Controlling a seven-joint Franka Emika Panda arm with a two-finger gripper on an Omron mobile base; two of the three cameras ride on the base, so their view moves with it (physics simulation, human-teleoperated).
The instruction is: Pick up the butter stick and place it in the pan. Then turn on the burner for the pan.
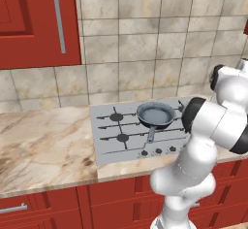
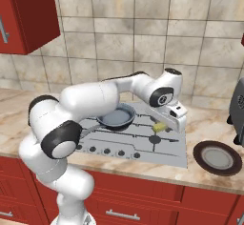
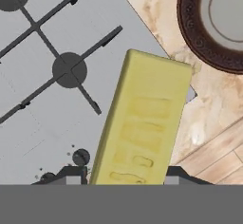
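No text, label, brand, number or sign is showing legibly anywhere. The butter stick [image 3: 142, 128] is carrying a few faint embossed marks on its top face, but they are blurring into shapes that cannot be read as letters or digits. The knobs [image 1: 158, 151] along the near edge of the cooktop [image 1: 109, 143] are showing no readable markings at this size.
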